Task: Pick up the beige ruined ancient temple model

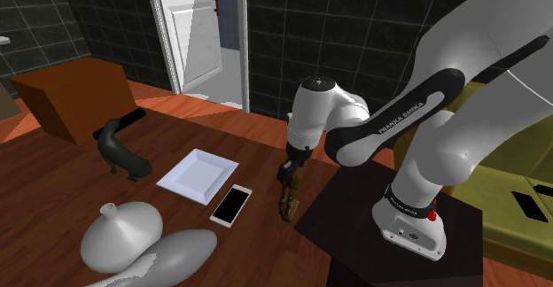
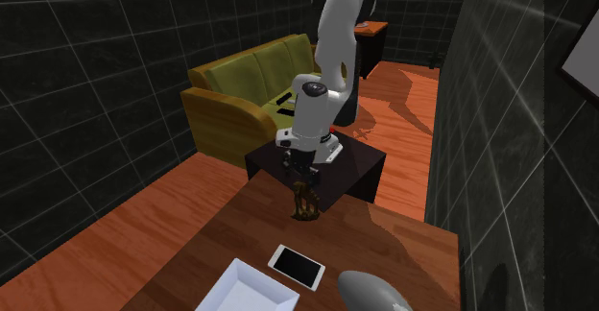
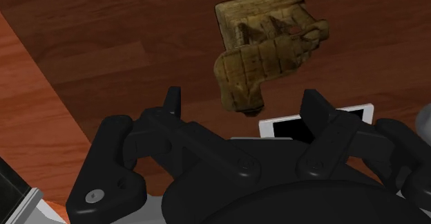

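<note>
Claw [image 3: 243,99] released: the two black fingers stand apart with nothing clasped. It points down at the tabletop [image 3: 117,36], right above the temple model [image 3: 266,46]. In the wrist view the model's near end sits in the gap between the fingers, touching neither.

Temple model is tan-brown with blocky walls and columns. Shoulder view: model [image 1: 289,204] stands upright on the dark wood tabletop [image 1: 53,188], directly under the claw [image 1: 288,172], close to the edge nearest the stand [image 1: 354,214]. I cannot tell whether claw and model touch there. Second exterior view: same stack, claw [image 2: 302,177] over model [image 2: 305,203], at the end of the tabletop by the dark stand [image 2: 357,165].

Phone [image 1: 231,205], white rim and black screen, lies flat near the model, on the shoulder view's left of it. It also shows beyond the fingers in the wrist view [image 3: 284,128] and in the second exterior view [image 2: 297,266].

White square tray [image 1: 198,175] lies just past the phone. Black bent pipe-like piece [image 1: 120,152] sits further left. Brown box [image 1: 75,95] is behind it. Pale grey round vessel [image 1: 121,235] and grey elongated shape [image 1: 182,252] sit at the near edge.

Olive sofa [image 2: 245,88] stands behind the arm, on an orange wood floor [image 2: 115,232]. White door [image 1: 190,28] stands open in the dark tiled wall.
</note>
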You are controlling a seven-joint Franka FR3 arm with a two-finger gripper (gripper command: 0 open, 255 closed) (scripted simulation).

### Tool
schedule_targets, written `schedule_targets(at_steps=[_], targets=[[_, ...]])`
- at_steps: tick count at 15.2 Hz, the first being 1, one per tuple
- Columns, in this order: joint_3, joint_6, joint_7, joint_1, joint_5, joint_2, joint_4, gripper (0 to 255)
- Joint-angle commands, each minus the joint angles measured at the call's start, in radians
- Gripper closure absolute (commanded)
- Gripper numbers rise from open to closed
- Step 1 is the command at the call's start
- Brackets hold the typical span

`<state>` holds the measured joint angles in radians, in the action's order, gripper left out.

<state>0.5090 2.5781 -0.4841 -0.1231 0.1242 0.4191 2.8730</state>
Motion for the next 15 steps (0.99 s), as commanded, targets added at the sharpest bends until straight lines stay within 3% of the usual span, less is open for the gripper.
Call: schedule_targets(at_steps=[1, 4, 5, 15], targets=[[0.015, 0.05, -0.013, 0.017, -0.015, -0.039, 0.01, 0], [0.028, 0.083, -0.026, 0.031, -0.029, -0.067, 0.015, 0], [0.03, 0.084, -0.028, 0.032, -0.03, -0.07, 0.014, 255], [0.02, 0.062, -0.018, 0.022, -0.02, -0.049, 0.012, 255]])
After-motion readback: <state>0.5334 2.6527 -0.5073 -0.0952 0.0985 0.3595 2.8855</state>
